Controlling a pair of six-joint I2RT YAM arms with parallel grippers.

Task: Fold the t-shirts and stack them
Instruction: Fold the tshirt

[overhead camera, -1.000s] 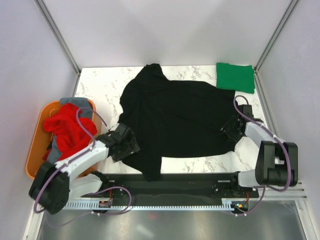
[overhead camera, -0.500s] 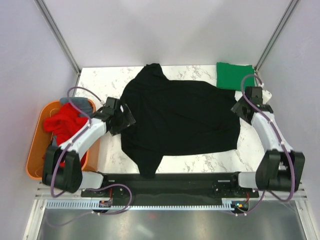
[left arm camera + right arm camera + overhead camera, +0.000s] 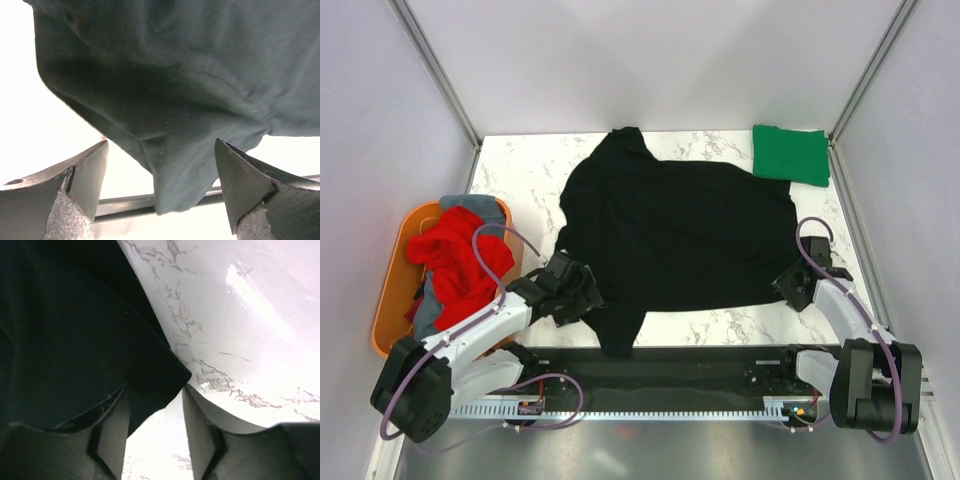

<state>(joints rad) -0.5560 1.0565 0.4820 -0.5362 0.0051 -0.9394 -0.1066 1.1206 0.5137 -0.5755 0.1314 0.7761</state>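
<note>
The black t-shirt point(image 3: 680, 240) lies spread flat on the marble table; one flap hangs over the near edge. My left gripper point(image 3: 582, 298) is open at its near left part. In the left wrist view the cloth point(image 3: 175, 75) lies ahead of the wide-open gripper point(image 3: 160, 170). My right gripper point(image 3: 790, 287) is open at the near right corner. In the right wrist view that corner point(image 3: 155, 385) lies between its fingers point(image 3: 116, 435). The green t-shirt point(image 3: 790, 153) lies folded at the back right. The red t-shirt point(image 3: 455, 265) and grey t-shirt point(image 3: 470, 205) are in the tub.
An orange tub point(image 3: 388, 290) stands off the table's left side. A black rail point(image 3: 700, 365) runs along the near edge under the hanging flap. Frame posts rise at both back corners. Bare marble point(image 3: 520, 170) shows at the back left.
Half a second ago both grippers were further back at the black shirt's side edges. Both have now drawn back to its near corners. The shirt has barely moved.
</note>
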